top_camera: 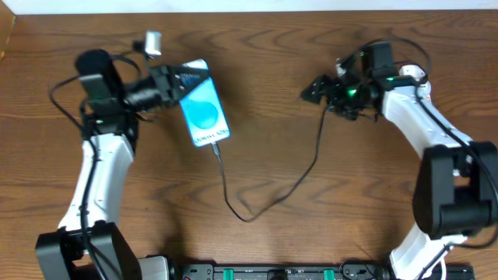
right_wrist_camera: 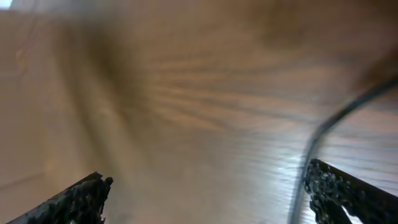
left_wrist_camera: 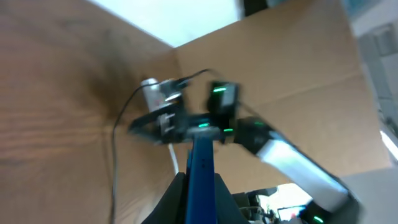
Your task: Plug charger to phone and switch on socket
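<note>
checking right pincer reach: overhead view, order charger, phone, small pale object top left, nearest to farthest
1. charger, its cable passing close beside the right pincer
2. phone, well away to the left
3. small pale object, top left, beyond the phone

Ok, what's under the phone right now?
Only wooden table and the left pincer show around the phone; the charger meets its bottom edge. Directly beneath is covered by the phone itself.

The brown table (top_camera: 350,233) shows smooth, faintly sheened wood grain, the slim rectangular phone (top_camera: 204,109) has a glossy light-blue screen, and the thin black charger cable (top_camera: 314,161) looks matt.
</note>
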Robot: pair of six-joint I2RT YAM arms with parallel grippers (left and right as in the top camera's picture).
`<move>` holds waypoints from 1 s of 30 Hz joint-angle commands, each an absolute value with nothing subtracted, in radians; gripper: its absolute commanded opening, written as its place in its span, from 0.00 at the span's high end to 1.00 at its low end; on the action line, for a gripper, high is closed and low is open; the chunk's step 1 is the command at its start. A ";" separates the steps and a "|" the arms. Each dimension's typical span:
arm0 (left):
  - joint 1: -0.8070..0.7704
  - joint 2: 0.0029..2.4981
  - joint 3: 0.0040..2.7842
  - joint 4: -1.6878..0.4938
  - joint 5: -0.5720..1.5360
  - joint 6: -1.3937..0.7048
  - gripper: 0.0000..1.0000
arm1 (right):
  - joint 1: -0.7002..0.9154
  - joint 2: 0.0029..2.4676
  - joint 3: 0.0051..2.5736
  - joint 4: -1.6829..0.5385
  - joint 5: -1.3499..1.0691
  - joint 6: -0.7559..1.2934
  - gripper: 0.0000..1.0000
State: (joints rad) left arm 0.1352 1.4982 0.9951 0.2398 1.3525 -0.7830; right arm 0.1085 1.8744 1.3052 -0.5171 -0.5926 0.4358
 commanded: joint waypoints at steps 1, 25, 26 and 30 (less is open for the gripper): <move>0.080 1.498 0.936 0.194 1.190 -0.702 0.93 | 0.097 1.774 1.307 -0.520 -0.455 0.361 0.01; -0.234 1.808 0.949 -0.014 0.960 -0.499 0.93 | 0.099 1.689 1.307 -0.523 -0.364 0.335 0.01; -0.239 1.811 0.949 -0.006 0.960 -0.505 0.92 | 0.099 1.689 1.307 -0.523 -0.363 0.334 0.01; -0.258 1.811 0.950 0.049 0.970 -0.548 0.93 | 0.099 1.689 1.307 -0.524 -0.323 0.331 0.01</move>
State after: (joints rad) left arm -0.2451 1.8133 0.9047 0.0154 0.9199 -0.5121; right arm 0.1001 1.6966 1.3056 -0.5232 -0.3626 0.3515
